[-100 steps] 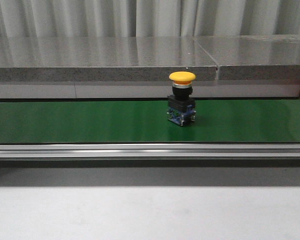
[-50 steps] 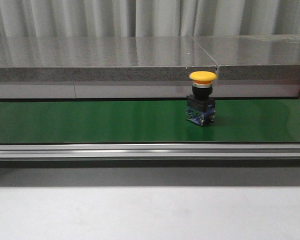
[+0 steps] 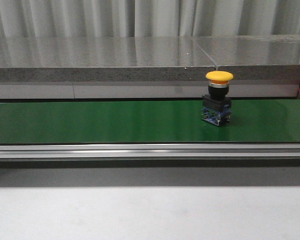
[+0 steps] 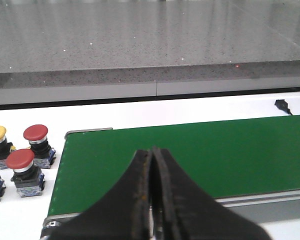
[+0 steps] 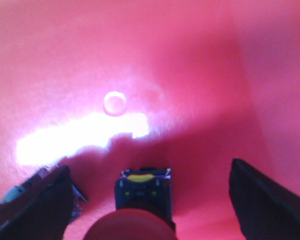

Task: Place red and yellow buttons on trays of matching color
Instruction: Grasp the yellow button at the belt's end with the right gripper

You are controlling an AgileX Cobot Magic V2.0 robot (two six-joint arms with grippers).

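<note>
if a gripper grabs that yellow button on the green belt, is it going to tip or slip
The yellow button probably tips easily if nudged high: it stands tall on a narrow blocky base under a wide mushroom cap. The smooth domed cap looks slippery, so the squarer black body likely gives a firmer hold. It appears rigid plastic and should not flex. It stands on the green belt.

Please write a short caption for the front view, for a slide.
A yellow button stands upright on the green conveyor belt, right of centre, with no gripper in sight.

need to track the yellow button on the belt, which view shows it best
The front view: the yellow button stands whole and upright on the green belt, toward its right. The left wrist view shows only a bare stretch of belt, and other buttons beside it. The right wrist view shows a red surface and another button between the open gripper fingers.
</note>
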